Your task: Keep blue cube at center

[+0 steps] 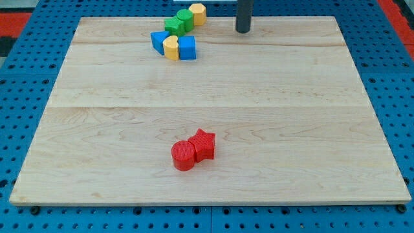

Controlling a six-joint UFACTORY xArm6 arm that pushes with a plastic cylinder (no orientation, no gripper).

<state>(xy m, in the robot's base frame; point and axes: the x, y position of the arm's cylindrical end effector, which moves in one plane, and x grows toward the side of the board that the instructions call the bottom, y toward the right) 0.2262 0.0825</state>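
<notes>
Camera view: dark rod's tip (242, 30), no gripper to report, stands right of the blue plastic cube (187, 48); next, circle above and push it centreward.

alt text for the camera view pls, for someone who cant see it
My tip rests near the wooden board's top edge, right of a cluster: blue cube, yellow block, blue block, two green blocks and another yellow one. Two red blocks touch near the bottom.

My tip (242, 30), rod upright
</notes>
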